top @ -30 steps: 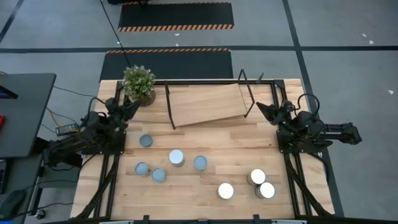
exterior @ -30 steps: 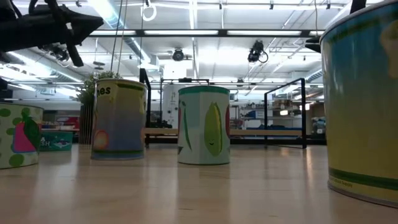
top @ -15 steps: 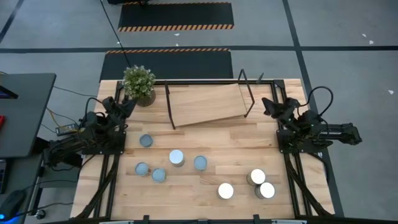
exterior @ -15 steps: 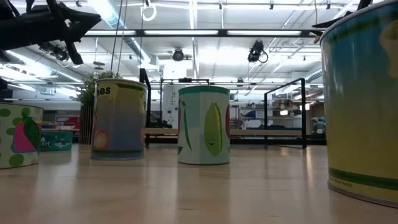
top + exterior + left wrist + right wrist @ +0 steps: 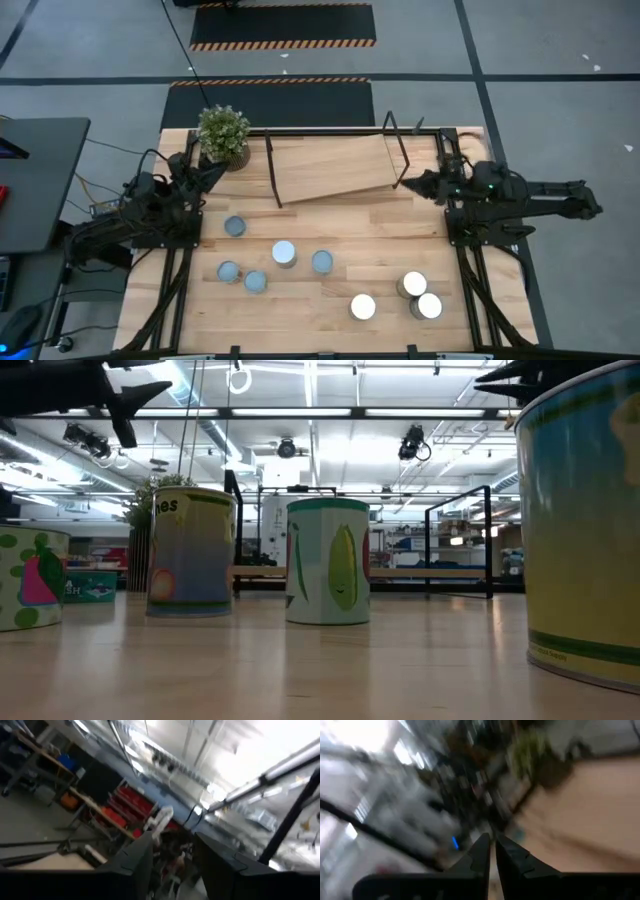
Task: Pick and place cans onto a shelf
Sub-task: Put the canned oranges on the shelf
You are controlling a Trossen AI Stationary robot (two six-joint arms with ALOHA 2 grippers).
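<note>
Eight small cans stand upright on the wooden table: bluish-topped ones at the left middle (image 5: pixel 235 227), (image 5: pixel 321 262), (image 5: pixel 228 271), a bright one (image 5: pixel 284 253), and bright ones at the near right (image 5: pixel 363 306), (image 5: pixel 414 285). The tilted plywood shelf (image 5: pixel 330 167) rests on black rod frame ends at the far middle. My left gripper (image 5: pixel 208 172) is open in the air by the potted plant, near the table's left edge. My right gripper (image 5: pixel 403 184) is shut and empty, just right of the shelf's right frame end. The low view shows labelled cans (image 5: pixel 328 560), (image 5: pixel 190 550).
A potted plant (image 5: pixel 222 133) stands at the far left corner beside the shelf. A black rail (image 5: pixel 340 130) runs along the far edge. The arm bases stand at the left (image 5: pixel 160 225) and right (image 5: pixel 480 225) edges. Bare wood lies between the shelf and the cans.
My right gripper has swung first toward the far edge, then reached toward the table's left, to the shelf's right frame end, staying above the table. My left gripper has risen a little. No can has moved.
</note>
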